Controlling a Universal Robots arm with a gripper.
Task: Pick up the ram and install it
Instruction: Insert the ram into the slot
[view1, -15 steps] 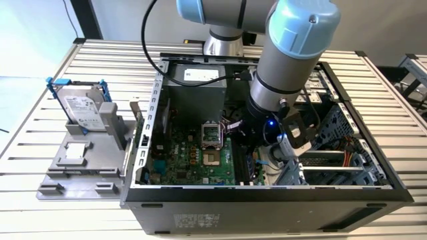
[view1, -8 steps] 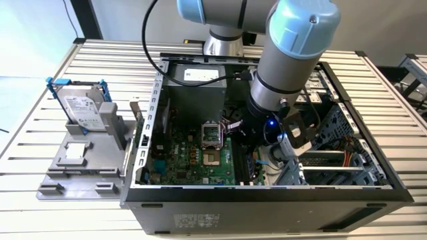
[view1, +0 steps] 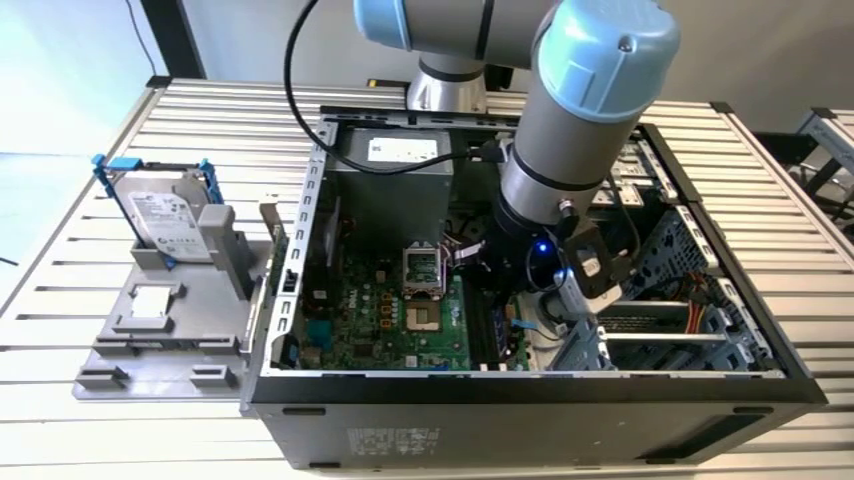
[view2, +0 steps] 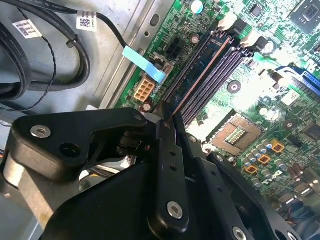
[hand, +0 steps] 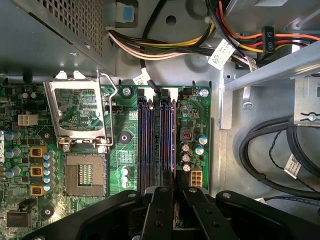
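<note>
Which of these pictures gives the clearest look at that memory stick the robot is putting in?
The second wrist view: the ram runs lengthwise along the slots, its edge showing from the tool to its far end. In the first wrist view the ram is a thin edge-on bar. In the exterior view the arm covers that spot.

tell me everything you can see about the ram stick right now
The ram is a long, thin, dark circuit-board stick seen edge-on, with a reddish-brown top edge in the second wrist view. It stands upright in one of the black motherboard slots, running along the slot's length, beside the open processor socket. The claw sits over its near end, its black fingers either side of the stick. Whether it is fully seated I cannot tell.
</note>
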